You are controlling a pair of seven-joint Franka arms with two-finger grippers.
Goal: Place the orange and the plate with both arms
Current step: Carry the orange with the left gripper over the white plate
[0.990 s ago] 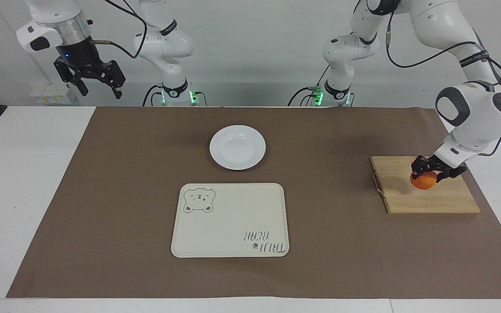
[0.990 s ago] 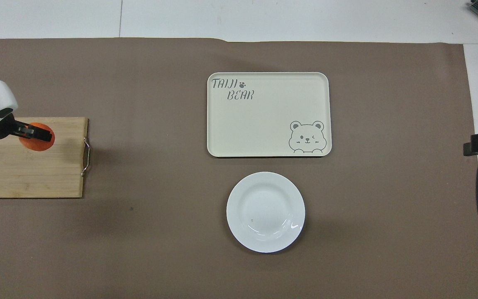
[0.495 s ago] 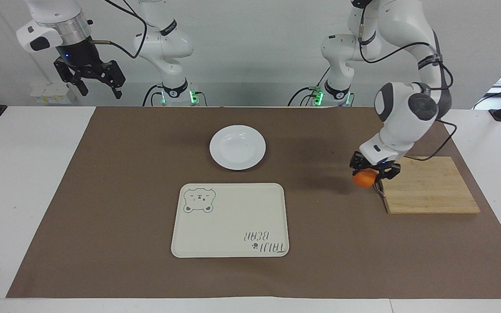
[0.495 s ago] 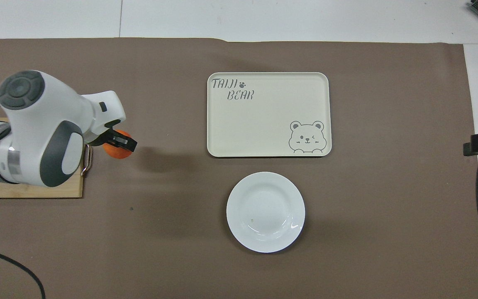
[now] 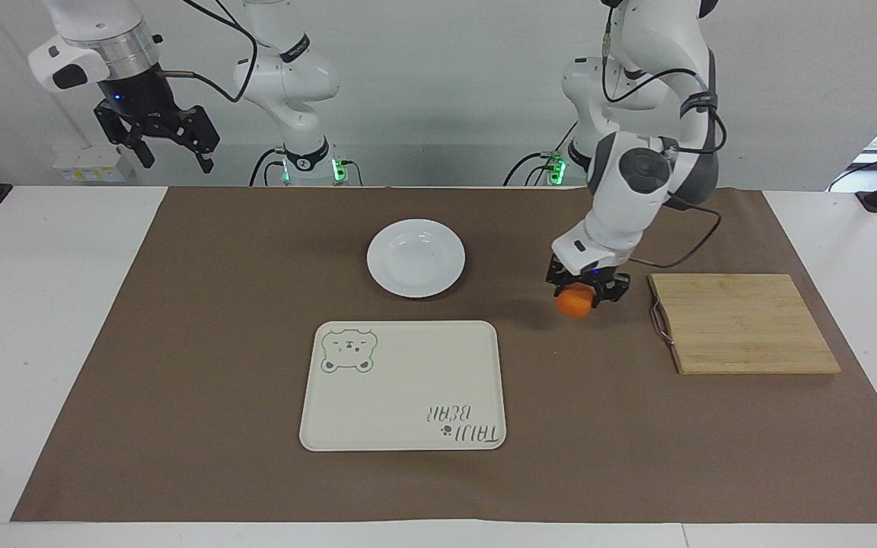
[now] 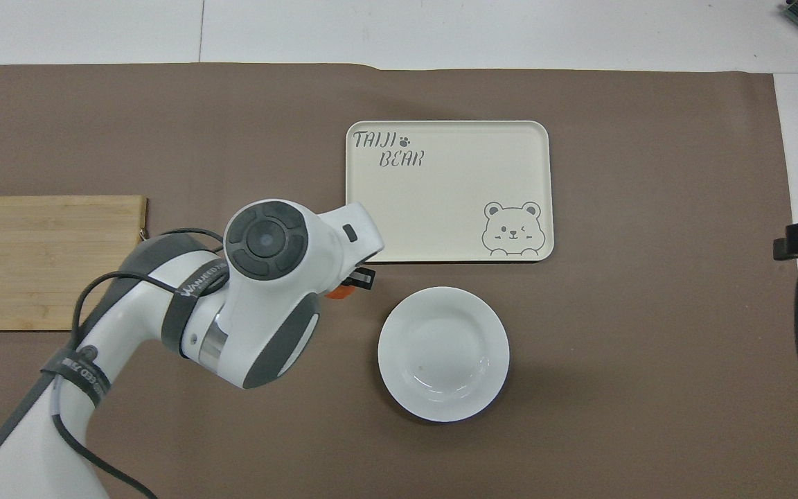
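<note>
**Operator:** Report the status of the left gripper.

**Technician:** The left gripper [image 5: 587, 291] is clamped on the orange [image 5: 575, 303]. One finger sits on each side of the fruit, and the lower half of the orange protrudes below the fingertips. The assembly is raised over the brown mat [image 5: 180, 365], above the bare strip between the white plate [image 5: 416, 257] and the wooden cutting board [image 5: 743, 323]. In the overhead view the wrist housing covers most of the fruit; only a sliver of orange [image 6: 338, 293] shows beside the plate rim [image 6: 388, 326].

**Operator:** Status of the right gripper?

**Technician:** The right gripper [image 5: 168, 141] is parked high, near its own end of the table, about halfway across the table's depth. Its fingers are spread wide apart and hold nothing. The right arm is waiting.

**Operator:** Position of the plate?

**Technician:** The plate rests flat on the mat near mid-table, with nothing on it. It lies nearer to the robots than the cream tray [image 5: 408, 396], with a narrow gap between them. The tray carries a bear drawing and the lettering "TAIJI BEAR".

**Operator:** And the cutting board?

**Technician:** It lies flat toward the left arm's end of the table, with a metal handle [image 5: 661, 323] on its edge facing the tray. Nothing is on it.
</note>
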